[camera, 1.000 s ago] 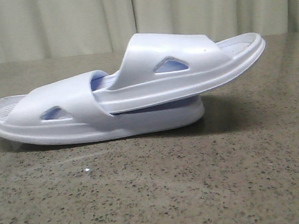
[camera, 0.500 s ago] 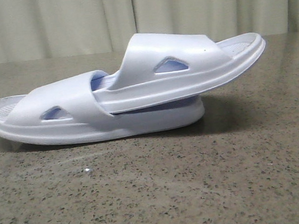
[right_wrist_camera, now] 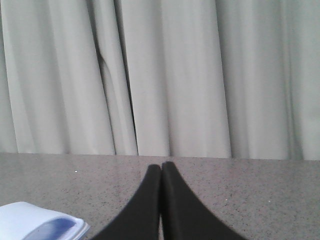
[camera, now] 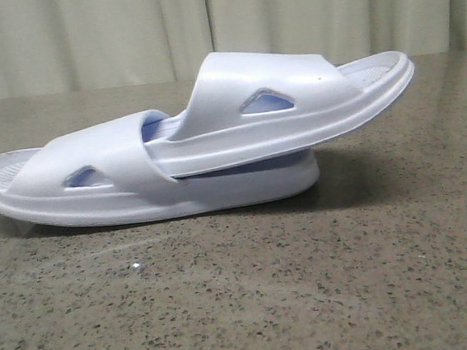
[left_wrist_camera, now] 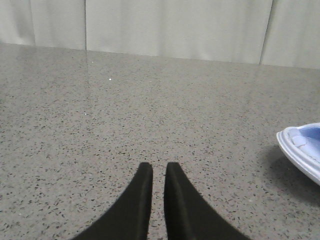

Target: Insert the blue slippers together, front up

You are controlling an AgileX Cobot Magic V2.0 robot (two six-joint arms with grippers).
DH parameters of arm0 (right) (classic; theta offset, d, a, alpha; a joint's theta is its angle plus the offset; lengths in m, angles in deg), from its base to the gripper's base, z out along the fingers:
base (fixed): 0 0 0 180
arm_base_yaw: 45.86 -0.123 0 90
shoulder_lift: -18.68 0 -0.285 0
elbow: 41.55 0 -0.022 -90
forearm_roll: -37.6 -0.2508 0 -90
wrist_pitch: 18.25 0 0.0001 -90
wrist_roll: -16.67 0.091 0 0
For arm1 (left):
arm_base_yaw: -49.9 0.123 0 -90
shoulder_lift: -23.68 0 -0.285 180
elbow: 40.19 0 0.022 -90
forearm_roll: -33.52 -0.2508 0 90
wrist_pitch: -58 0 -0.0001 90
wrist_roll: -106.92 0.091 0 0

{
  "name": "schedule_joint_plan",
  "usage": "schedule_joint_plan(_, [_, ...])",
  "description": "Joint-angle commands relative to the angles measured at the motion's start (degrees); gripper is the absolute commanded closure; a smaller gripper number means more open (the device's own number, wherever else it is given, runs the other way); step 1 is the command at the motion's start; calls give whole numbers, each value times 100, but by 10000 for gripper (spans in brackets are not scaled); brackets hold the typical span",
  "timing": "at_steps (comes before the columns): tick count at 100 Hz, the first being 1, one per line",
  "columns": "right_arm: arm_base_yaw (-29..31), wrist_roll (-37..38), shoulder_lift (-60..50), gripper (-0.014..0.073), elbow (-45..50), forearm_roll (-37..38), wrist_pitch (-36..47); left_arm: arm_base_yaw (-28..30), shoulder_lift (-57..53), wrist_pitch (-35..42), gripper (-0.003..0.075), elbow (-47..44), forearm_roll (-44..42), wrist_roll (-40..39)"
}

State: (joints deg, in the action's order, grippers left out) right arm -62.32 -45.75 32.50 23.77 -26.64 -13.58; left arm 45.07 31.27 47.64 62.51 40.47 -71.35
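Two pale blue slippers lie nested on the speckled tabletop in the front view. The lower slipper (camera: 102, 183) rests flat with its toe at the left. The upper slipper (camera: 276, 105) has its heel pushed under the lower one's strap, and its toe tilts up to the right. My left gripper (left_wrist_camera: 159, 166) hovers over bare table, shut but for a thin slit and holding nothing, with a slipper's end (left_wrist_camera: 302, 150) off to one side. My right gripper (right_wrist_camera: 161, 165) is shut and empty, with a slipper's edge (right_wrist_camera: 35, 225) off to one side. Neither gripper shows in the front view.
A grey speckled stone table (camera: 253, 297) carries the slippers. Pale pleated curtains (camera: 120, 33) hang behind its far edge.
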Motion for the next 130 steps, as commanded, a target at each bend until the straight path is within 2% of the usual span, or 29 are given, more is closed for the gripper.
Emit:
schedule_joint_plan(1, [-25, -93, 51, 701, -117, -74, 151, -51, -173, 478, 704, -52, 51, -61])
schedule_joint_plan(7, [-25, 31, 51, 701, -79, 118, 125, -51, -173, 478, 704, -52, 51, -61])
schedule_joint_plan(11, [-25, 434, 51, 701, -52, 593, 116, -51, -173, 478, 704, -52, 51, -61])
schedule_joint_plan(26, [-25, 3206, 51, 701, 30, 3532, 116, -51, -173, 478, 704, -52, 51, -61])
schedule_joint_plan(40, [-25, 4792, 51, 701, 52, 5521, 59, -51, -173, 478, 704, -52, 51, -61])
schedule_joint_plan(47, [57, 5412, 51, 701, 52, 6261, 59, -51, -173, 478, 704, -52, 51, -61])
schedule_joint_plan(54, [246, 5833, 51, 701, 52, 6559, 36, -51, -173, 478, 704, -52, 51, -61])
schedule_joint_plan(79, [1057, 6425, 17, 701, 507, 6659, 53, -51, -173, 478, 704, -52, 51, -61])
schedule_joint_plan(94, [1151, 6786, -260, 701, 857, 6964, 53, -51, -173, 478, 704, -52, 51, -61])
schedule_joint_plan(130, [1159, 6809, -776, 701, 1363, 6961, -9, -51, -173, 478, 704, -52, 51, -61])
